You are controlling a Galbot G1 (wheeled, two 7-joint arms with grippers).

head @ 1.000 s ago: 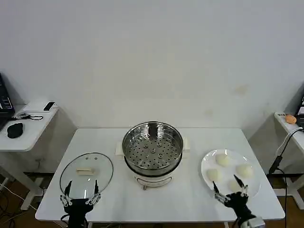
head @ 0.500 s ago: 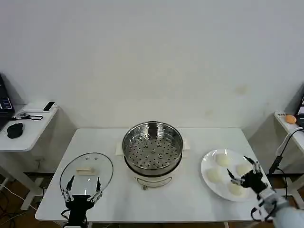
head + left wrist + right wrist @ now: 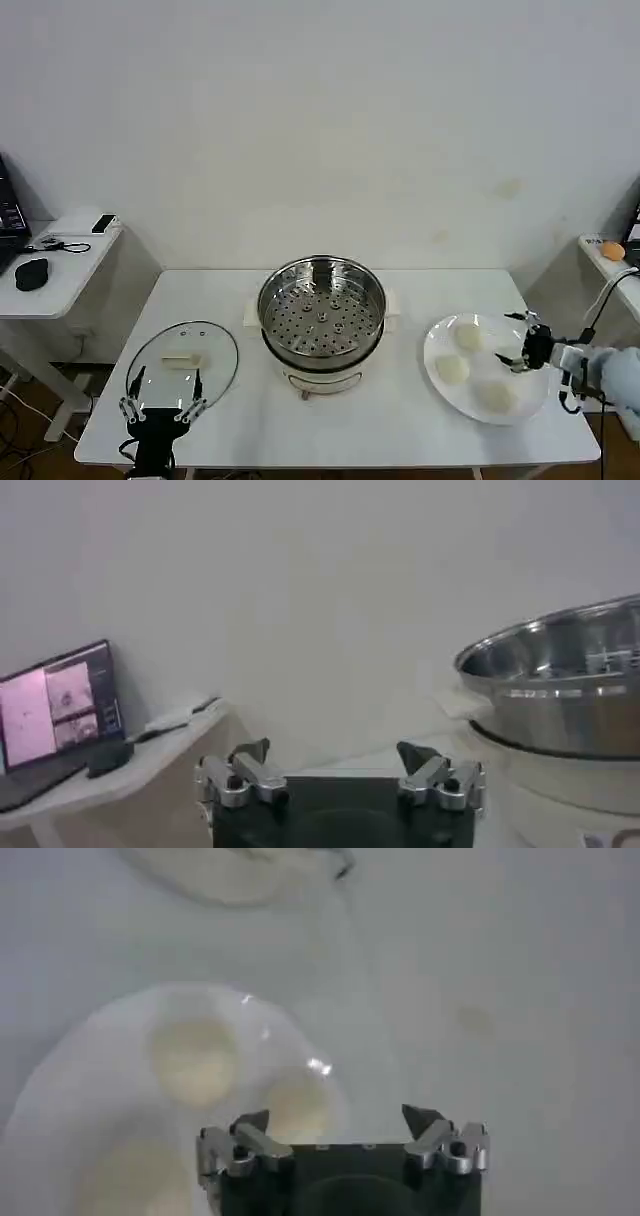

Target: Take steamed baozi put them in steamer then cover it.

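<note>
Four baozi on the white plate (image 3: 436,340), right side of the worktop (image 3: 400,290); none in the steamer. Baozi positions in the head view: one at the plate's far side (image 3: 469,336), one toward the steamer side (image 3: 452,369), one at the near edge (image 3: 495,396), and a fourth (image 3: 512,357) largely hidden behind the right gripper's fingers.

Right gripper (image 3: 518,341) reaches in from the plate's right edge, fingers spread wide, still well above the plate, not around any bun. Right wrist view: two buns ahead of the open fingertips, one nearer (image 3: 297,1103), one farther (image 3: 193,1058), a third at the frame edge.

Steamer (image 3: 321,310) at worktop centre, uncovered, perforated tray bare. Left wrist view catches its steel wall (image 3: 560,695) on the white base.

Cover (image 3: 182,364) lies flat on the worktop left of the steamer, cream bar handle up, apart from the pot.

Left gripper (image 3: 161,389) hangs at the near left edge, high above the worktop, fingers apart, nothing between them.
</note>
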